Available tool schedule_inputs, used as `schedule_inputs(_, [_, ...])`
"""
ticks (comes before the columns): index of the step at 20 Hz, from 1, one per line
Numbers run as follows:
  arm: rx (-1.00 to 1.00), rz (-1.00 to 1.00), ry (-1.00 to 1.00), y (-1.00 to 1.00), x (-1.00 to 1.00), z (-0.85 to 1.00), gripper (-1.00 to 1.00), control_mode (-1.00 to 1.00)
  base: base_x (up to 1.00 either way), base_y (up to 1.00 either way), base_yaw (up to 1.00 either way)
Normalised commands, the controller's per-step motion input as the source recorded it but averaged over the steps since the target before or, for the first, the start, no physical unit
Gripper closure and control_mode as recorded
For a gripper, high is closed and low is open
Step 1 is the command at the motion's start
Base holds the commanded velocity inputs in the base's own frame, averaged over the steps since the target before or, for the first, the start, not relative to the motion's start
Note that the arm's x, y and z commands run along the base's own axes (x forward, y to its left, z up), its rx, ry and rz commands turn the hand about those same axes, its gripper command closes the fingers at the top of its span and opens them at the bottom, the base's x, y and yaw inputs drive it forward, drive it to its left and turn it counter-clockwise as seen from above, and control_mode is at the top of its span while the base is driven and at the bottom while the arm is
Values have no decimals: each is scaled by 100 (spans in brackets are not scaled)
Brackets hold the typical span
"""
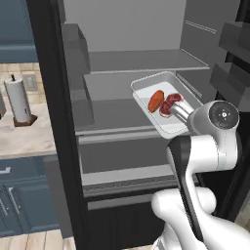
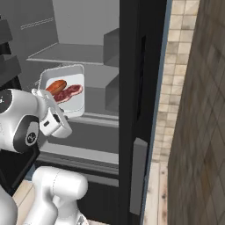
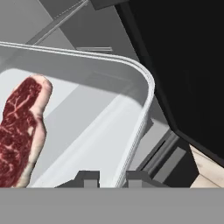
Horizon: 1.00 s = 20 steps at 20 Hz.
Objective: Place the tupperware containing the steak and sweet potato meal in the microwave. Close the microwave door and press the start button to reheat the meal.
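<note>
The tupperware [image 1: 144, 93] hangs tilted in the air in front of the open fridge, its pale tray facing the cameras. Inside it lie the steak [image 1: 170, 105] and the orange sweet potato [image 1: 156, 100], side by side. My gripper [image 1: 182, 112] is shut on the tray's near rim. In the right base view the tupperware [image 2: 77, 100] sits just above my hand, with the steak [image 2: 69, 92] and the sweet potato [image 2: 56, 85] in it. The hand view has my gripper [image 3: 111, 178] pinching the tupperware rim [image 3: 141, 118], and the steak [image 3: 19, 131] lies at the left. The microwave is out of view.
The fridge stands open with grey shelves [image 1: 141, 61] behind the tray and door bins [image 1: 229, 73] at the right. Its black door [image 2: 140, 88] stands close on my right, and beyond it is a tiled wall [image 2: 197, 110]. A paper towel roll [image 1: 18, 100] stands on the counter at the left above blue cabinets [image 1: 19, 195].
</note>
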Motion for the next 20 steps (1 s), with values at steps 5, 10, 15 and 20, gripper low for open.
schedule_inputs(5, [0, 0, 0, 0, 0, 0, 100, 100, -68, 0, 23])
schedule_inputs(10, [0, 0, 0, 0, 0, 0, 100, 100, -62, 4, 31])
schedule_inputs(15, [0, 0, 0, 0, 0, 0, 100, 100, -32, 29, 38])
schedule_inputs(20, [0, 0, 0, 0, 0, 0, 100, 100, -5, 38, 40])
